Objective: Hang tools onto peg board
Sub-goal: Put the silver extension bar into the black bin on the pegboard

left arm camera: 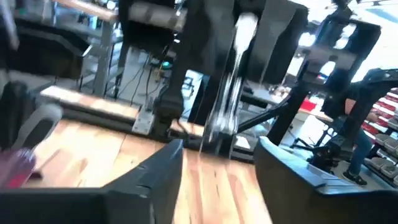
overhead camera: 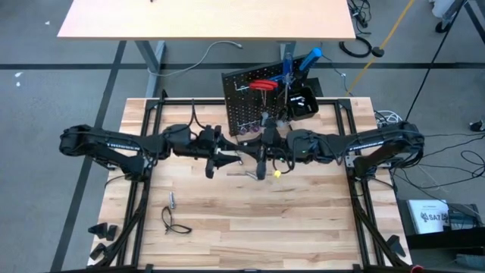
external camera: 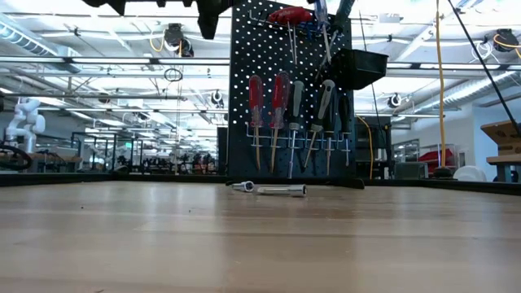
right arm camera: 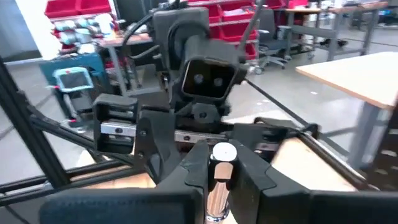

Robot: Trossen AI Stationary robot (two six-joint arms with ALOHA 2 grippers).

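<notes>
From above, my two arms meet in front of the peg board (overhead camera: 254,102), over the middle of the bench (overhead camera: 303,220). My left fingers (overhead camera: 220,161) and right fingers (overhead camera: 265,159) sit close together. The silver tool (overhead camera: 262,168) shows only as a short dark-and-bright bar under the right ones. A second loose silver piece (overhead camera: 239,173) lies on the wood just beside them.

From bench height, that loose silver piece (external camera: 277,190) lies flat in front of the board (external camera: 244,98). A row of screwdrivers (external camera: 279,98) already hangs there. I cannot make out my fingers in this view.

Through my left wrist, the silver tool (left arm camera: 230,87) stands upright ahead of me. My left fingers (left arm camera: 165,171) are spread and stand apart from it, so I judge they carry none of it.

Through my right wrist, my right fingers (right arm camera: 193,168) are pressed in on the silver tool (right arm camera: 219,180), pinching its round shaft just below the flat end cap.

I judge it to be solid metal, stiff and not fragile. It looks weighty for its width, and polished enough to slide or twist in a pinch. The grip should stay on the shaft, square across it, leaving the end meant for the board free.
</notes>
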